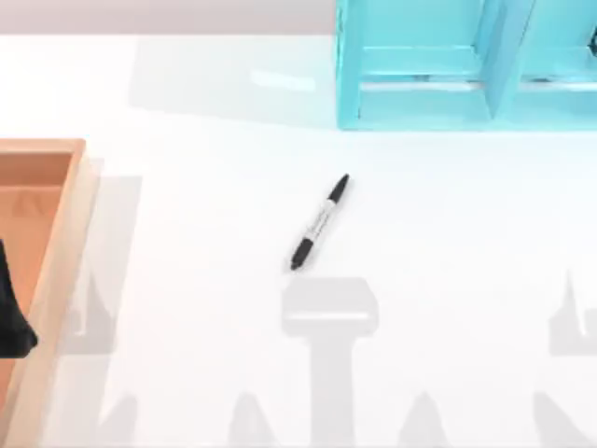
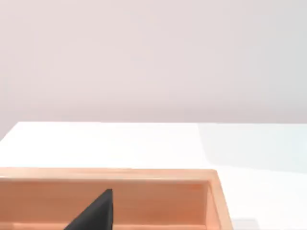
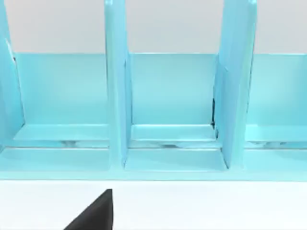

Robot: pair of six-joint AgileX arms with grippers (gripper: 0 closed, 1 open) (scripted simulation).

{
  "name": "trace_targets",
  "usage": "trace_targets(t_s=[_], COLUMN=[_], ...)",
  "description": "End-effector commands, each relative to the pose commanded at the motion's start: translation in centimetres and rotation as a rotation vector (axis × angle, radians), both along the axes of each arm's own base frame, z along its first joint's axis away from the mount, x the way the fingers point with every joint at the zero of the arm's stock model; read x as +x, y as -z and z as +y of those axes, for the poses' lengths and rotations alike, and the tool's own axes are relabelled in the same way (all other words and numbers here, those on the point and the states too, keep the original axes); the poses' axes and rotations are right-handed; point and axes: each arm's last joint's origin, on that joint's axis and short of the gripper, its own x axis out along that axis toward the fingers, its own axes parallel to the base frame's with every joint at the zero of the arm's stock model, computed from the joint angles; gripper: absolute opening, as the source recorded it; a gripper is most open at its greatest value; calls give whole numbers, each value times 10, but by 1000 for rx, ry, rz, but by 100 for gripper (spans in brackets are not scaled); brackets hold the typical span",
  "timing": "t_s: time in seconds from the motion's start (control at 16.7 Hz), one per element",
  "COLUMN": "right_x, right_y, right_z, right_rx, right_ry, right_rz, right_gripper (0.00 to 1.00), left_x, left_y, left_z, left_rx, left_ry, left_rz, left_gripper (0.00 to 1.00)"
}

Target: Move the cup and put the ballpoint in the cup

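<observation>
The ballpoint [image 1: 319, 222] lay flat on the white table [image 1: 448, 243], slanted, well out in front of the blue compartment rack [image 1: 420, 75] and off to that rack's left-front corner, with nothing touching it. The cup could not be made out anywhere, so neither half of the task looked done: the cup had yet to be moved and the pen had yet to go in it. The left gripper [image 1: 14, 322] sat over the wooden tray [image 1: 65, 215], far to the left of the rack; whether its jaws were wide or narrow I could not tell. The right gripper [image 3: 96, 213] faced the rack, jaw state likewise unclear.
</observation>
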Motion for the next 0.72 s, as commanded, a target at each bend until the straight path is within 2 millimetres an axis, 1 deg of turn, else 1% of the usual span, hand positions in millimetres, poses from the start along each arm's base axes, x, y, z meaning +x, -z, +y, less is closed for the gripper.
trace_targets(t_s=[0.18, 0.3, 0.42, 0.54, 0.72], right_x=[0, 0, 0, 0, 0], right_y=[0, 0, 0, 0, 0], right_z=[0, 0, 0, 0, 0], right_rx=[0, 0, 0, 0, 0], right_ry=[0, 0, 0, 0, 0], right_rz=[0, 0, 0, 0, 0], right_gripper=[100, 100, 100, 100, 100], left_x=[0, 1, 3, 9, 29], left_y=[-1, -8, -22, -40, -66], left_z=[0, 1, 2, 4, 9], left_rx=[2, 9, 20, 32, 49], left_ry=[-3, -10, -19, -32, -49], left_rz=[9, 56, 137, 249, 472], left_gripper=[100, 100, 100, 100, 100])
